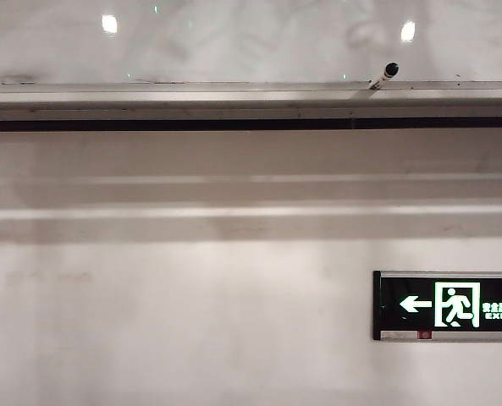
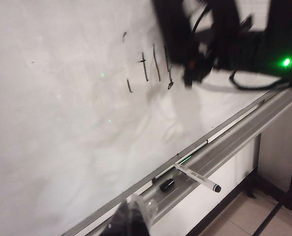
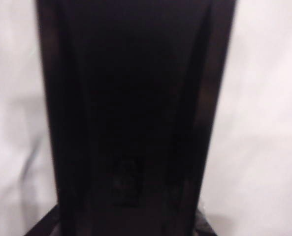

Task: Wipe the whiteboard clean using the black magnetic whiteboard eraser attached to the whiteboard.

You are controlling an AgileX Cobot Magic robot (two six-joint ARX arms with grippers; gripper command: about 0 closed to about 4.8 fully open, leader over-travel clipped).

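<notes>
The glossy whiteboard (image 1: 251,42) fills the top of the exterior view above its grey ledge (image 1: 234,95); neither gripper shows there. In the left wrist view the whiteboard (image 2: 62,123) carries several black pen strokes (image 2: 153,69). My right arm (image 2: 200,44) is a dark blur right beside them. In the right wrist view the black eraser (image 3: 136,98) fills the middle, and my right gripper (image 3: 123,223) is shut on it, with a finger (image 3: 40,228) showing at its side. My left gripper (image 2: 136,216) is shut and empty, low by the ledge (image 2: 234,142).
A marker (image 1: 384,74) lies on the ledge; the left wrist view shows this marker (image 2: 197,178) with a small black cap (image 2: 167,185) beside it. Below the ledge is a matte white wall with a green exit sign (image 1: 448,305). Tiled floor (image 2: 244,216) lies beneath.
</notes>
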